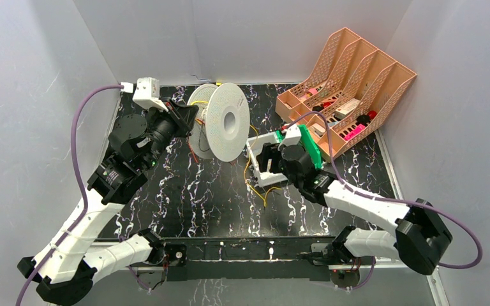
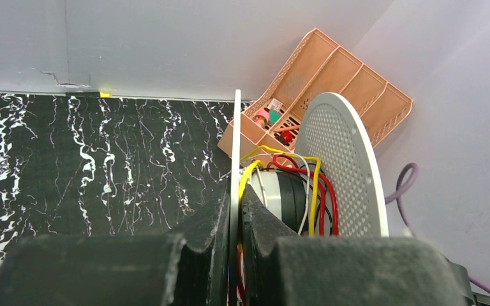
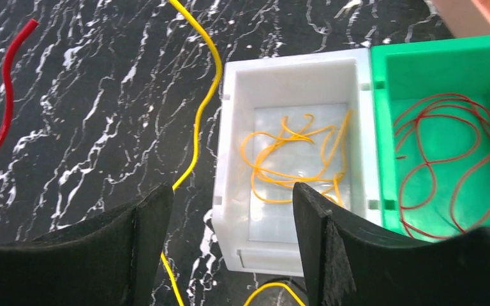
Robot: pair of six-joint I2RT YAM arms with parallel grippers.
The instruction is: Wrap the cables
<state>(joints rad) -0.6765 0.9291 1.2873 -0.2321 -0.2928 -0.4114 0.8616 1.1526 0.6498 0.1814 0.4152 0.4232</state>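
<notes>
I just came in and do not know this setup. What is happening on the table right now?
The left gripper is shut on one flange of the white spool, which is held up in the air; some wire is already wound on it. The right gripper hangs open over a white bin of loose orange cables. A yellow cable lies beside the bin.

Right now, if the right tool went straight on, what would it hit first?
Probably the left wall of the white bin, seen between the fingers of the open right tool; a yellow cable lies beside it. Depth unclear.
</notes>
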